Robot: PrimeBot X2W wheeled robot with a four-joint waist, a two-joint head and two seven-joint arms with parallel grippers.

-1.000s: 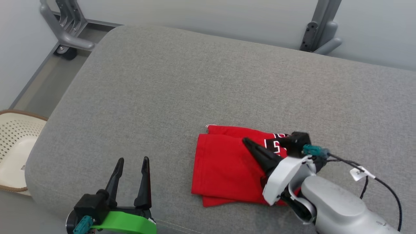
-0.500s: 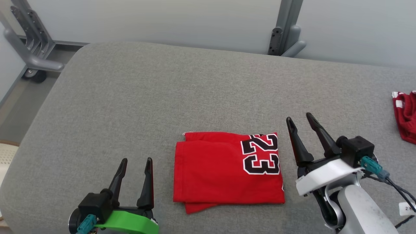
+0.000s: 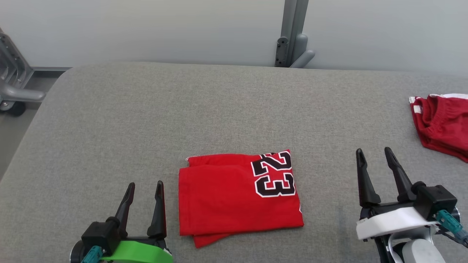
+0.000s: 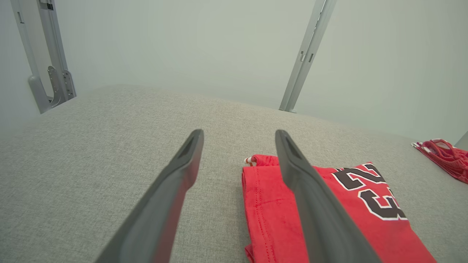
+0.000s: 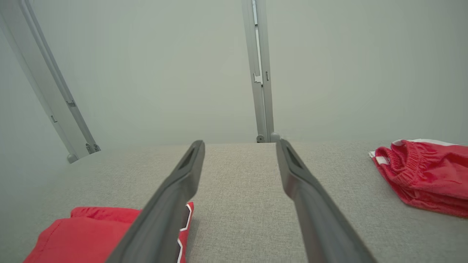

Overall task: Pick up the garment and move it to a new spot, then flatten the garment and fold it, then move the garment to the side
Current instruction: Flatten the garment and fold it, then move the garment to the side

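A grey padded surface (image 3: 234, 109) is stretching away under a pale wall (image 3: 146, 29), with a metal post (image 3: 290, 33) standing at 12 o'clock behind it. The garment (image 3: 237, 197) is lying flat toward 6 o'clock on the surface, folded into a neat red rectangle with the number 23 facing up. The left tool (image 3: 145, 183) is hovering at its 8 o'clock and the right tool (image 3: 373, 150) at its 3 o'clock. Both are spread wide, holding nothing and standing apart from the cloth. A second red cloth (image 3: 440, 124) is sitting loosely bunched at 2 o'clock, well apart. Picking up, flattening and folding are looking done. Since the garment is resting near the front middle, the final move to the side is probably remaining, though this spot may already be counting as its place.
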